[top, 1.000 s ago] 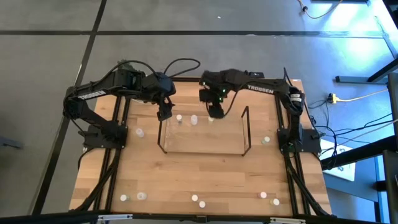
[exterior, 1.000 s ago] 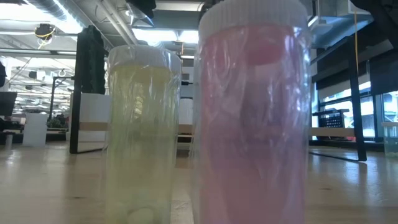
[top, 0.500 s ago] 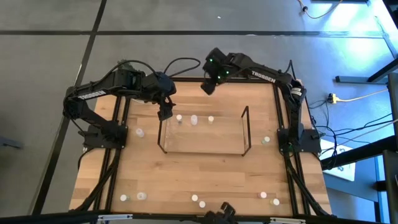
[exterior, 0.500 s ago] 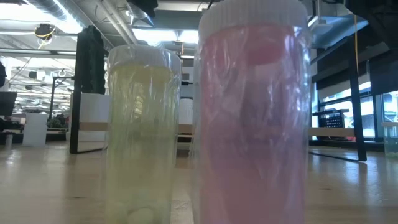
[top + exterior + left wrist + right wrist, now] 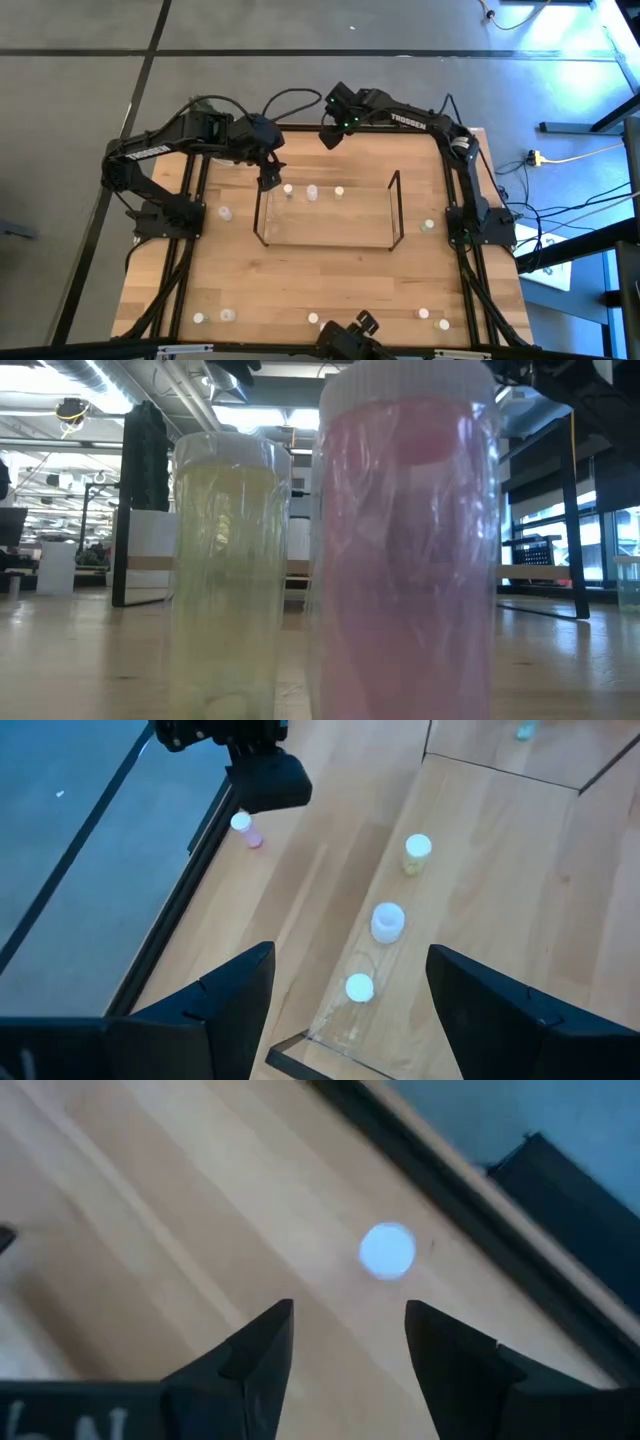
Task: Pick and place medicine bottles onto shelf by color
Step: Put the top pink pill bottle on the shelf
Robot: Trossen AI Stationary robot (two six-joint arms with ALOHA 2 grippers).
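Left gripper (image 5: 268, 181), dark and two-fingered, poised at the far left corner of the clear see-through shelf with the thin dark wire frame (image 5: 327, 243); fingers (image 5: 215, 1000) spread apart, nothing between them, nothing touched. Straight ahead of them in the left wrist view, three tiny pale cylindrical medicine bottles in a row along the shelf's far side: a white-capped one (image 5: 359, 988) nearest, a whitish one (image 5: 388, 921) in the middle, a yellowish one (image 5: 416, 851) last.

Right gripper (image 5: 328, 137) hanging above the far table edge, just beyond the shelf; fingers (image 5: 258, 1352) likewise spread and empty, over a small white-capped pinkish bottle (image 5: 387, 1250) standing on the pale wooden table (image 5: 300, 285) close to the edge. Same bottle visible beside the right gripper in the left wrist view (image 5: 245, 829).

More bottles scattered along the near edge and both sides of the table. Filling the low view, a yellowish bottle (image 5: 225, 575) and a pink bottle (image 5: 405, 550) right at the lens.

Against a second ago: right gripper gone from above the row's right end on the shelf, out to the far edge; left gripper unchanged.
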